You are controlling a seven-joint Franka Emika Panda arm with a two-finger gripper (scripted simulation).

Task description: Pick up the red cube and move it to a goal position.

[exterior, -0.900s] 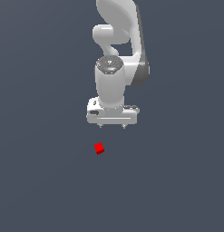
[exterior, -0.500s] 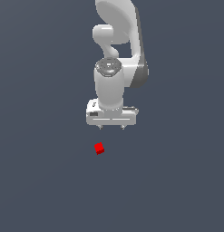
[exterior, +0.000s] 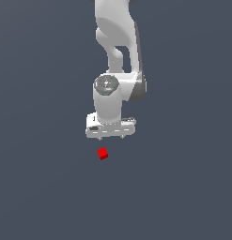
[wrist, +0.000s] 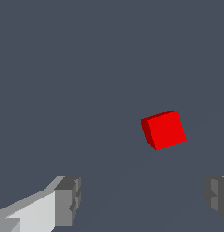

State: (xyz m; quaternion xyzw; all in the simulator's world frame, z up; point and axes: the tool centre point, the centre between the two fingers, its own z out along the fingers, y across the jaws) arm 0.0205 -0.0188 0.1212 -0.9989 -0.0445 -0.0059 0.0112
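While the end effector (exterior: 111, 136) hung wide open and empty, the red cube (exterior: 103, 153) sat loose on the grey floor (exterior: 37, 187) just beyond its fingers (wrist: 68, 199), not yet lined up for a descent.

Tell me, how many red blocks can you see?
1. The red cube lies alone on the grey floor, just below the open gripper in the exterior view, not touching it. The wrist view shows the same cube beyond the fingers. The arm could hide another.
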